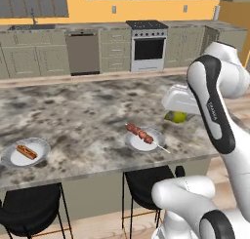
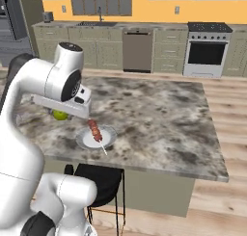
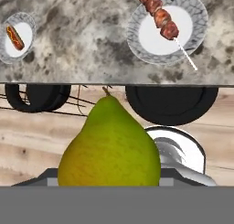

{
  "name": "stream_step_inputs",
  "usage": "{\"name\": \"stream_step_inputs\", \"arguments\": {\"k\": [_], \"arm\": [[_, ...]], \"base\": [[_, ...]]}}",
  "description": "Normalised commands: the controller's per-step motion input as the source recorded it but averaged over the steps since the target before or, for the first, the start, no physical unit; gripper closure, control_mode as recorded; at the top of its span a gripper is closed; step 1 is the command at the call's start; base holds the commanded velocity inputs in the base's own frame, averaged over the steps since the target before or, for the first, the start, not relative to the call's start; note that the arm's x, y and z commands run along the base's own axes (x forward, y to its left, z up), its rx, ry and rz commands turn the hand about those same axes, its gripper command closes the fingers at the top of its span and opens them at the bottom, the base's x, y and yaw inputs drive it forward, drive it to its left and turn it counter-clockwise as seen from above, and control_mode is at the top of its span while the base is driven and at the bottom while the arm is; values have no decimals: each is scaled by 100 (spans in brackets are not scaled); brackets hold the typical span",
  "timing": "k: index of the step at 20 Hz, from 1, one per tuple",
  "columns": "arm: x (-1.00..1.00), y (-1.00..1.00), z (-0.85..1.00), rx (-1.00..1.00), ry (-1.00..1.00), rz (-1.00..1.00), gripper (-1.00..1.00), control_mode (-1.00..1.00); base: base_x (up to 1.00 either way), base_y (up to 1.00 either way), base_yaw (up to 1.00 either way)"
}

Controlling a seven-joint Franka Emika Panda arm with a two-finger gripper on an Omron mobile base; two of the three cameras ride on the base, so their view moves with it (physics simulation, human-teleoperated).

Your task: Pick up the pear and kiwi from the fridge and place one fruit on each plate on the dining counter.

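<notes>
Carrying the pear [image 3: 109, 145] clamped between its fingers, the gripper [image 1: 177, 117] hangs in front of the dining counter [image 1: 88, 111], short of its front edge. It is still short of the skewer plate [image 1: 143, 140], likely chosen as the nearer drop; the hot-dog plate [image 1: 25, 152] lies well apart.

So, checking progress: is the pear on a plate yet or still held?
Held. The pear sits in the shut gripper, in front of the counter, short of the skewer plate.

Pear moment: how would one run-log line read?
gripper: shut on pear | position: in front of dining counter | nearest: skewer plate | hot-dog plate: further off
</notes>
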Motion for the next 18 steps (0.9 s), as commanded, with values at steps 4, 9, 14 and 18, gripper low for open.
{"name": "stream_step_inputs", "arguments": {"k": [4,9,14,18], "arm": [[62,-12,-63,-5,5,13,100,-100],[45,-28,-60,-4,0,13,100,-100],[51,-39,-53,-1,0,11,100,-100],[59,-25,-55,-3,0,8,100,-100]], "base": [[0,0,0],[0,0,0],[0,0,0],[0,0,0]]}}
